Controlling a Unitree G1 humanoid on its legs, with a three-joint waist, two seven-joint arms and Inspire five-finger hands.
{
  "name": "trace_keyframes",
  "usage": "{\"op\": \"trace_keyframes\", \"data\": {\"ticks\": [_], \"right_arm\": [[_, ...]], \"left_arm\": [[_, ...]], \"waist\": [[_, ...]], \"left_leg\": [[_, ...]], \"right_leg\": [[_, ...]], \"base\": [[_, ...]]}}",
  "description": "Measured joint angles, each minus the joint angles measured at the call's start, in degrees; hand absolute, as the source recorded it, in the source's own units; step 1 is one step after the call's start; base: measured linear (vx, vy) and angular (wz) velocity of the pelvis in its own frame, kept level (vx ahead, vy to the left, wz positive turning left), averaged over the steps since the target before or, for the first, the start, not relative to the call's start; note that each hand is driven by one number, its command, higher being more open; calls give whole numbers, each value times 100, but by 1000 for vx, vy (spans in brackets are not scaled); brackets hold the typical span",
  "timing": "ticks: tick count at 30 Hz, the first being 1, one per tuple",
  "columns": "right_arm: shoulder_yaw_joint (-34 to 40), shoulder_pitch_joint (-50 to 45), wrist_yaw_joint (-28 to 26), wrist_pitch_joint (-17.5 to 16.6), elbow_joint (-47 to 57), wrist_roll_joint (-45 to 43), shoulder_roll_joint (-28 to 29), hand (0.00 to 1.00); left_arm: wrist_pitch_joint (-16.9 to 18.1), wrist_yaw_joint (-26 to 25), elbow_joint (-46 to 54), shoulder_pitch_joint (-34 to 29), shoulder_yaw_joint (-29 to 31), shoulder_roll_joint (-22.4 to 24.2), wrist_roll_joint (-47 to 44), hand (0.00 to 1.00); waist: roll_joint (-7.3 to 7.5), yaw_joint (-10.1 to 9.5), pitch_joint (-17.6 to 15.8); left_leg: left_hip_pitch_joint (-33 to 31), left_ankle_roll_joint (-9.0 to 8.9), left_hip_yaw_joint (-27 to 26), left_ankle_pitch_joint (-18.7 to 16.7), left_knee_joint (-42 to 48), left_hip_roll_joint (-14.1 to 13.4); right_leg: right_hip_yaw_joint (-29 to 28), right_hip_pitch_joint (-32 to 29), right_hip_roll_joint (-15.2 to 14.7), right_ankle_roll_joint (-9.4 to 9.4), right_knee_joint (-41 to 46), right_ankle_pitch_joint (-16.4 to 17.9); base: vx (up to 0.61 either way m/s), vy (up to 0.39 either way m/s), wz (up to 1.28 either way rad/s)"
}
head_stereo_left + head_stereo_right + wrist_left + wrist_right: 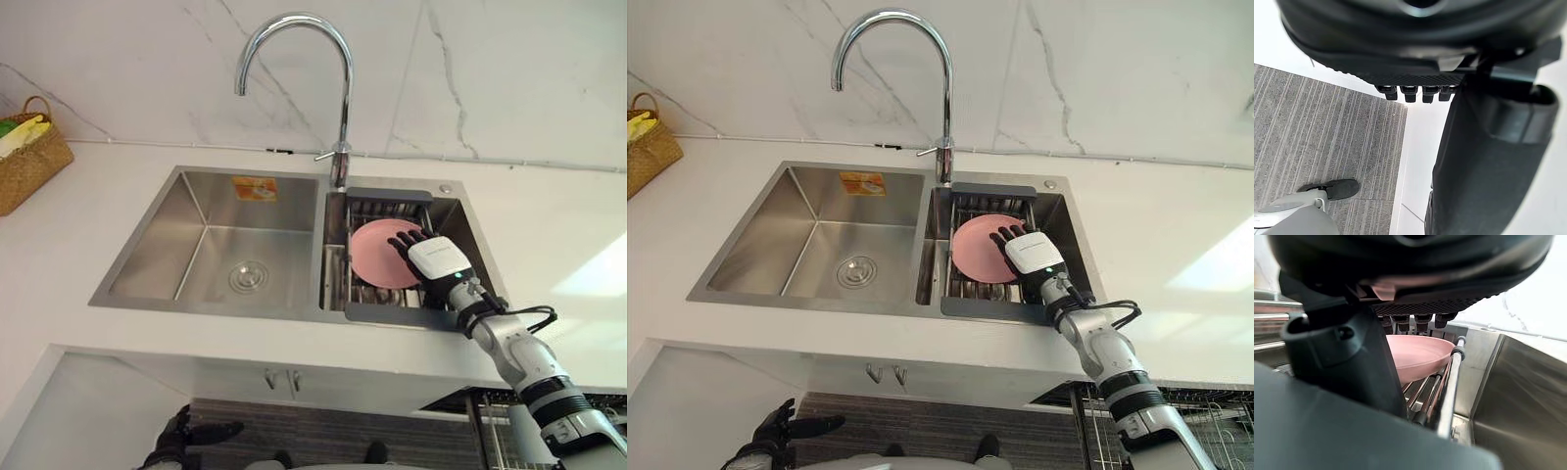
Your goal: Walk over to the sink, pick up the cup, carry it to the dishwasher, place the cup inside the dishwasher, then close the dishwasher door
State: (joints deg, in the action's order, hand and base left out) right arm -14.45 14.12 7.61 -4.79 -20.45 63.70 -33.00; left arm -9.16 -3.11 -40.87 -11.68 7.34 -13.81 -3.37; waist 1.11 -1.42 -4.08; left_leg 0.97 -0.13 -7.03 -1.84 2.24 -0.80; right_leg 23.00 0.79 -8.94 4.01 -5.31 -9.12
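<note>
One pink dish (372, 253): on rack (377, 211), sink's (147, 255) right end
Right hand (441, 259): fingers flat above it, nothing held, pre-grasp
Left hand (774, 428): relaxed, idle

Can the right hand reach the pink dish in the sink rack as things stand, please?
Probably yes: the right hand hovers directly over the pink dish on the rack, with nothing between them.

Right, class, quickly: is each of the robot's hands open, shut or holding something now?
Left hand: open, relaxed, hanging low, holding nothing.
Right hand: open, stretched straight over the pink dish in the sink rack, not gripping it.
</note>
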Motion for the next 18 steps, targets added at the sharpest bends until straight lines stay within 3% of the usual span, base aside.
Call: {"op": "trace_keyframes", "data": {"ticks": [4, 10, 14, 18], "right_arm": [[158, -66, 990, 405, -143, -125, 370, 100], [597, -288, 2408, 575, -149, -606, 896, 100], [750, -352, 2806, 528, -149, -668, 1080, 100], [753, -357, 2852, 418, -151, -793, 1082, 100]], "left_arm": [[159, -209, -82, -44, 3, 134, -1, 100], [374, -482, -206, -25, 4, 306, 0, 100], [490, -643, -205, -2, 7, 378, 0, 100], [493, -664, -205, 69, 7, 383, 0, 100]], "waist": [[-10, 81, -20], [-45, 82, -47], [-47, 94, -48], [-51, 104, -50]], "left_leg": [[5, -16, -1, 24, -19, -3], [10, -92, -5, 44, -55, -48], [13, -114, -7, 43, -52, -78], [17, -121, -12, 40, -51, -88]], "right_leg": [[-1, -2, 0, -2, 0, -1], [-2, -13, 19, -16, 0, 43], [-4, -12, 50, -21, 0, 46], [-9, -11, 61, -24, 0, 47]], "base": [[-37, 17, 0], [-19, 5, 0], [0, 0, 0], [0, 0, 0]]}}
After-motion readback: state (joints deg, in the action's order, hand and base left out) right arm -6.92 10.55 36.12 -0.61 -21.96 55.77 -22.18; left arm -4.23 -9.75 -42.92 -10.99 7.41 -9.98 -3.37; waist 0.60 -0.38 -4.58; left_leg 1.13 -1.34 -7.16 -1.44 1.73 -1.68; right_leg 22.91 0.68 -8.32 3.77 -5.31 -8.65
